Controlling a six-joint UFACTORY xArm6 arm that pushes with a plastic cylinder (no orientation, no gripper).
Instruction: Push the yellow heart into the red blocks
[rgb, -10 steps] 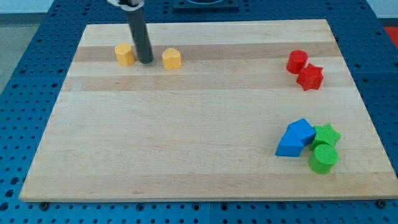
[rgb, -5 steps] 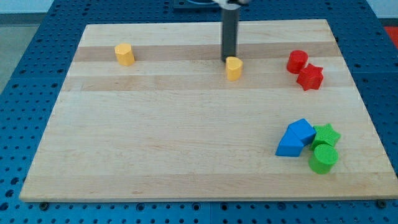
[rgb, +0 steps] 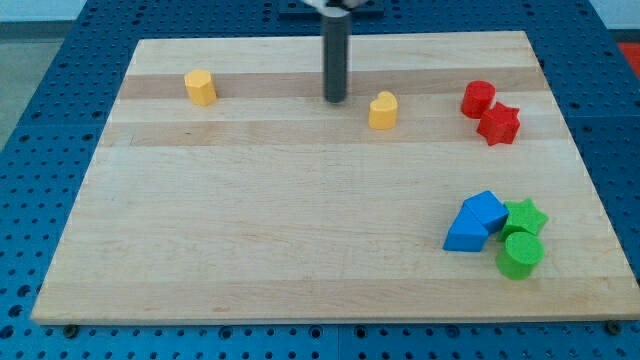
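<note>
camera view: my tip (rgb: 335, 99) rests on the board near the top edge, just left of the yellow heart (rgb: 383, 110) with a small gap between them. there is no hand or jaw, only the rod. the red cylinder (rgb: 478, 98) and red star (rgb: 499, 123) touch near the top right corner, well right of the heart.

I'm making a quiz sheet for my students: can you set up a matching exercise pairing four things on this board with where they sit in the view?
Things:
1. yellow heart
2. yellow hexagon
3. red star
4. green cylinder

Places:
A. bottom right, below the green star
B. top left, alone
C. just right of my tip, with a gap
D. top right, touching the red cylinder

Pairs: 1-C, 2-B, 3-D, 4-A
</note>
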